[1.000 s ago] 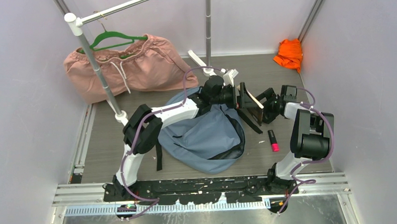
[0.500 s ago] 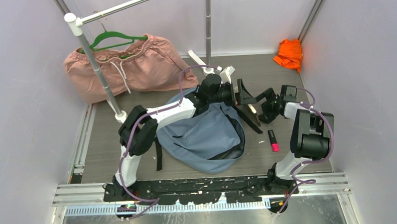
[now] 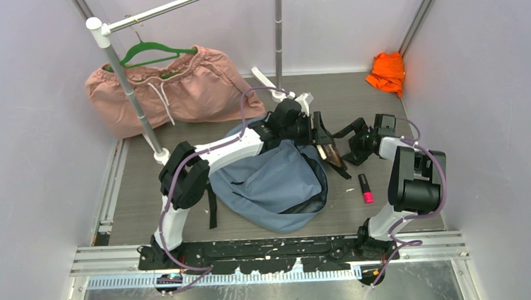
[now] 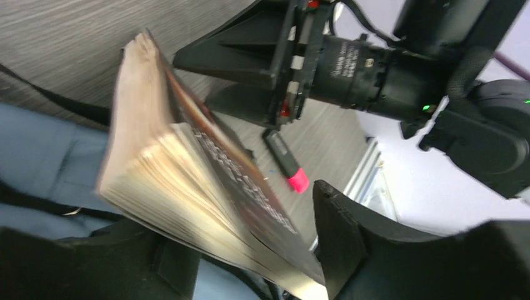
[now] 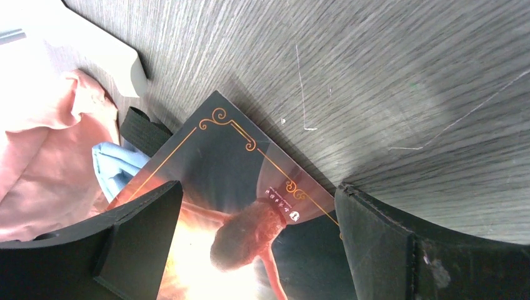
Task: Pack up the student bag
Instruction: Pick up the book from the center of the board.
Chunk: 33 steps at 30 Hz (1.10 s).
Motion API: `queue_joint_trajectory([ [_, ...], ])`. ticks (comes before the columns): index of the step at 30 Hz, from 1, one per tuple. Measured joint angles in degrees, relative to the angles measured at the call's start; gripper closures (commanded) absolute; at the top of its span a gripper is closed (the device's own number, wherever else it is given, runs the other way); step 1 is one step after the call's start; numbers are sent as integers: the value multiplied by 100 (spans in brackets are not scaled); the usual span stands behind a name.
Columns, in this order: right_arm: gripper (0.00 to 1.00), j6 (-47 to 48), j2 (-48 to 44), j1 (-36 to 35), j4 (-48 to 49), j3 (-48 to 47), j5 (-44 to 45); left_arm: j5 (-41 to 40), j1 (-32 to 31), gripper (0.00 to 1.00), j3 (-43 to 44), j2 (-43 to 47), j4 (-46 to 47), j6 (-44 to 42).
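The dusty-blue student bag [image 3: 271, 183] lies on the floor between the arms, with its opening toward the right. A paperback book [image 3: 327, 152] with a dark, orange-lit cover leans tilted over the bag's far right edge. My left gripper [image 3: 319, 136] is closing on the book [image 4: 187, 181], one finger under the pages and the other against the cover. The book shows blurred in the left wrist view. My right gripper [image 3: 348, 142] stands open just right of the book. In its wrist view the right gripper [image 5: 256, 237] has its fingers wide apart, facing the cover [image 5: 237, 187].
A black marker with a pink cap [image 3: 365, 188] lies on the floor right of the bag. At the back left, a pink garment [image 3: 174, 90] on a green hanger rests behind a rack pole [image 3: 131, 94]. An orange cloth [image 3: 388, 71] sits in the far right corner.
The book has tipped from upright to leaning toward the bag. The left gripper's jaws have narrowed onto it and swung down. The right gripper has stayed wide and still.
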State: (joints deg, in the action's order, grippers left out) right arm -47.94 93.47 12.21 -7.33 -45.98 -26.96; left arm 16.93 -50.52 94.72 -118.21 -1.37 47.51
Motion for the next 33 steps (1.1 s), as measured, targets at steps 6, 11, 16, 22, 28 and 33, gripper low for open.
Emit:
queue_joint_trajectory([
  [6, 2, -31, -13, -13, 4, 0, 59, -199, 9, 89, 94, 0, -505, -129],
  [11, 2, -17, -131, 17, -79, -2, 179, -348, 101, 100, 131, 0, -933, -210],
  [16, 0, 20, -509, 2, -487, -149, 111, -101, 236, 100, 201, 151, -1198, -625],
  [22, 0, 0, -1567, -48, -586, -376, -365, 1003, 796, 100, -116, 1200, -1532, -938],
  [28, 0, -212, -2905, -48, -120, -131, -1220, 1930, 1558, 100, -330, 2647, -1613, -1040],
  [33, 0, -1495, -3751, -66, 1971, 1043, -2122, 2634, 1731, 100, -431, 3458, -1718, -1054],
])
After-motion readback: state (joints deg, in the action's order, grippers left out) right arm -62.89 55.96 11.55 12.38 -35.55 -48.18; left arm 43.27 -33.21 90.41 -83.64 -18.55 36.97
